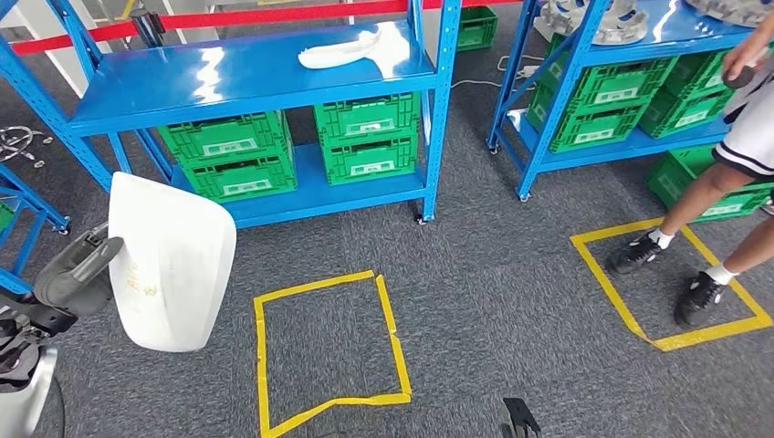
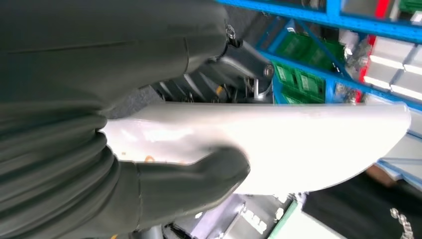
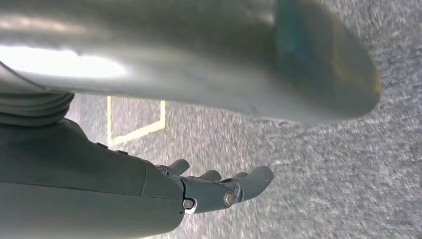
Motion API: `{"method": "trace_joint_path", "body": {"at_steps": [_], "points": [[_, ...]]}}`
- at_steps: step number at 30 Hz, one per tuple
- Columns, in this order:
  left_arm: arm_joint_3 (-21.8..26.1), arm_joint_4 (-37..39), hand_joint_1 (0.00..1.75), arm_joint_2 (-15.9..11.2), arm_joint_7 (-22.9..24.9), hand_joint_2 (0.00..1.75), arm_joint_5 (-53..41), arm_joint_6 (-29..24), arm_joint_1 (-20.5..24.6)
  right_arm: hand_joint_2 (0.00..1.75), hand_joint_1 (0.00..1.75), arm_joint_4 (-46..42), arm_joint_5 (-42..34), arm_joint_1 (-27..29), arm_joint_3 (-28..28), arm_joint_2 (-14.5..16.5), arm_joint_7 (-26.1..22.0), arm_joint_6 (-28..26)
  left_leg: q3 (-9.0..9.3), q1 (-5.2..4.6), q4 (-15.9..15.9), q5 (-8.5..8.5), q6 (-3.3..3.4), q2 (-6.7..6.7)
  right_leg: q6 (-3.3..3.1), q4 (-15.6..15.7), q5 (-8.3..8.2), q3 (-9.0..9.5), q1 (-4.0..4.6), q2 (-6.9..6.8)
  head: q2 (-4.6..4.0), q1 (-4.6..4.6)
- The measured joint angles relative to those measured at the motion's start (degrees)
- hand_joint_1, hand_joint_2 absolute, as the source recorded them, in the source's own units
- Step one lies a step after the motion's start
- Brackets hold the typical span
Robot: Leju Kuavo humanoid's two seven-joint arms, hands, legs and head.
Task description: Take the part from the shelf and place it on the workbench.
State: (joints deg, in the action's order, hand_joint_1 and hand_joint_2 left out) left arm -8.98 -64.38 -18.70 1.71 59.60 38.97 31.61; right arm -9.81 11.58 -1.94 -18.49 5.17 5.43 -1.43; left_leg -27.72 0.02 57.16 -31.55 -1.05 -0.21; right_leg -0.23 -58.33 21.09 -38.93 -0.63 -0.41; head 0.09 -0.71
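A large white curved panel part (image 1: 171, 263) hangs over the carpet at the left, gripped by my left hand (image 1: 80, 270) at its left edge. The left wrist view shows the same white part (image 2: 308, 144) with my thumb (image 2: 199, 177) pressed across its face. Another white part (image 1: 360, 47) lies on the top shelf of the blue shelf unit (image 1: 246, 78). My right hand (image 3: 219, 186) hangs above the grey carpet with its fingers stretched out and nothing in it; its tip (image 1: 518, 418) shows at the bottom edge of the head view.
Green crates (image 1: 239, 155) fill the lower shelf. A second blue rack (image 1: 630, 82) stands at the right. A person's legs and shoes (image 1: 694, 265) stand on one yellow taped square (image 1: 671, 283); another taped square (image 1: 324, 351) lies ahead on the carpet.
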Motion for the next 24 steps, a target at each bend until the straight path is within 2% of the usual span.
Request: {"method": "trace_joint_path", "body": {"at_steps": [1,2,3,4,5,6,7,8,9,10,12,13,14,16,17,19,21,22,23,24], "points": [[-0.09,0.33,1.75,0.30,-0.02,1.75,0.12,0.15,0.14,0.00,0.00,0.01,-0.31,0.10,-0.25,0.01,-0.09,-0.01,-0.47,0.04,-0.19,0.47,0.55,0.14,0.36,-0.05,0.00,-0.21,-0.10,0.08,0.00,0.03],[-0.17,0.70,1.75,0.69,-0.17,1.75,0.16,0.32,0.23,0.00,0.00,0.01,-0.61,0.24,-0.50,0.04,-0.20,0.02,-0.98,0.09,-0.29,1.05,1.18,0.24,0.66,-0.79,1.01,-0.68,-0.16,0.16,0.00,-0.01],[-0.26,1.13,1.75,1.18,-0.46,1.75,0.16,0.52,0.34,0.00,0.00,0.01,-0.79,0.37,-0.72,0.09,-0.33,0.14,-1.54,0.22,-0.43,1.71,1.67,0.34,0.89,-2.62,3.11,-1.46,-0.20,0.24,0.00,-0.09],[-0.34,1.67,1.75,1.65,-0.85,1.75,0.16,0.80,0.49,0.00,0.00,0.01,-0.86,0.44,-0.86,0.13,-0.47,0.36,-2.20,0.22,-0.42,2.35,1.99,0.40,1.06,-5.59,5.97,-2.50,-0.24,0.30,0.00,-0.22],[-0.41,2.39,1.75,2.03,-1.35,1.75,0.16,1.14,0.63,0.00,0.00,0.00,-0.84,0.48,-0.96,0.16,-0.65,0.73,-2.94,0.16,-0.35,3.03,2.15,0.36,1.20,-9.42,8.71,-3.64,-0.21,0.33,0.00,-0.35],[-0.50,3.23,1.75,2.33,-1.88,1.75,0.16,1.57,0.72,0.00,0.00,0.00,-0.74,0.51,-1.01,0.17,-0.91,1.21,-3.70,0.09,-0.23,3.64,2.15,0.34,1.29,-13.14,10.42,-4.56,-0.19,0.35,0.00,-0.48],[-0.58,4.11,1.75,2.50,-2.39,1.75,0.15,2.03,0.78,0.00,0.00,0.00,-0.61,0.56,-1.04,0.16,-1.15,1.71,-4.50,0.01,-0.06,4.18,2.12,0.34,1.31,-15.78,10.82,-4.90,-0.18,0.36,0.00,-0.54],[-0.67,4.89,1.75,2.61,-2.86,1.75,0.14,2.40,0.81,0.00,0.00,0.00,-0.46,0.63,-1.05,0.16,-1.36,2.14,-5.29,-0.04,0.16,4.63,2.04,0.33,1.24,-16.61,10.09,-4.30,-0.17,0.36,0.00,-0.57],[-0.73,5.47,1.75,2.66,-3.21,1.75,0.12,2.71,0.81,0.00,0.00,0.00,-0.37,0.71,-1.05,0.17,-1.49,2.46,-5.99,-0.07,0.42,5.00,1.91,0.19,1.08,-15.08,8.80,-2.51,-0.15,0.44,0.00,-0.60],[-0.78,5.92,1.75,2.68,-3.44,1.75,0.10,2.92,0.84,0.00,0.00,0.00,-0.28,0.76,-1.05,0.17,-1.54,2.63,-6.61,-0.06,0.70,5.30,1.73,-0.02,0.84,-11.65,7.68,0.27,-0.13,0.88,0.00,-0.64],[-0.81,6.52,1.75,2.73,-3.83,1.75,0.09,3.16,0.98,0.00,0.00,0.00,-0.04,0.81,-1.05,0.14,-1.73,2.92,-7.65,-0.04,1.17,5.83,1.19,-0.52,0.20,-3.83,7.72,5.89,-0.17,2.65,0.00,-0.67],[-0.81,6.71,1.75,2.79,-4.06,1.75,0.10,3.16,1.00,0.00,0.00,0.00,0.17,0.86,-1.05,0.13,-1.87,3.09,-7.96,0.01,1.30,6.08,0.85,-0.77,-0.06,-1.38,8.27,7.41,-0.09,3.30,0.00,-0.72],[-0.73,6.72,1.75,2.82,-4.29,1.75,0.10,3.13,0.84,0.00,0.00,0.00,0.46,0.93,-1.05,0.11,-2.00,3.32,-8.17,0.05,1.28,6.41,0.47,-1.07,-0.25,-0.31,8.79,7.97,-0.01,3.44,0.00,-0.76],[-0.05,6.00,1.75,2.63,-4.61,1.75,0.09,3.05,-0.43,0.00,0.00,0.00,1.07,1.04,-1.05,0.12,-2.09,3.71,-8.38,0.09,1.23,6.85,-0.27,-1.63,-0.74,0.28,8.47,7.91,-0.08,2.39,0.00,-0.89],[0.53,5.42,1.75,2.40,-4.61,1.75,0.08,3.04,-1.36,0.00,0.00,0.00,1.34,1.05,-1.05,0.12,-2.08,3.84,-8.75,0.10,1.75,6.40,-0.62,-1.55,-1.09,0.48,8.22,7.92,-0.24,1.84,0.00,-0.73],[1.82,4.37,1.75,2.00,-4.48,1.75,0.07,3.02,-3.03,0.00,0.00,0.00,1.68,1.09,-1.04,0.12,-2.01,3.92,-10.78,0.28,6.14,3.40,-1.30,-0.91,-1.67,0.80,7.81,7.82,-0.43,0.62,0.00,-0.21],[3.01,3.71,1.75,1.86,-4.26,1.75,0.07,2.97,-4.52,0.00,0.00,0.00,1.97,1.17,-1.03,0.12,-1.82,3.92,-13.75,0.47,13.53,-0.27,-1.96,-0.54,-1.88,0.79,7.69,7.58,-0.41,-0.64,0.00,0.17],[3.57,3.38,1.75,1.80,-4.13,1.75,0.07,2.96,-5.41,0.00,0.00,0.00,2.14,1.21,-1.01,0.12,-1.68,3.92,-14.59,0.58,16.03,-0.99,-2.21,-0.45,-1.90,0.77,7.67,7.51,-0.41,-1.28,0.00,0.19],[4.11,3.04,1.75,1.71,-3.98,1.75,0.07,2.95,-6.31,0.00,0.00,0.00,2.34,1.23,-0.97,0.12,-1.55,3.92,-14.48,0.71,16.59,-0.67,-2.39,-0.29,-1.90,0.75,7.67,7.48,-0.41,-1.90,0.00,0.21],[4.69,2.62,1.75,1.57,-3.84,1.75,0.02,2.95,-7.12,0.00,0.00,0.00,2.52,1.23,-0.91,0.12,-1.43,3.92,-13.22,0.83,14.80,0.65,-2.49,0.03,-1.87,0.71,7.70,7.47,-0.42,-2.52,0.00,0.22]]}}
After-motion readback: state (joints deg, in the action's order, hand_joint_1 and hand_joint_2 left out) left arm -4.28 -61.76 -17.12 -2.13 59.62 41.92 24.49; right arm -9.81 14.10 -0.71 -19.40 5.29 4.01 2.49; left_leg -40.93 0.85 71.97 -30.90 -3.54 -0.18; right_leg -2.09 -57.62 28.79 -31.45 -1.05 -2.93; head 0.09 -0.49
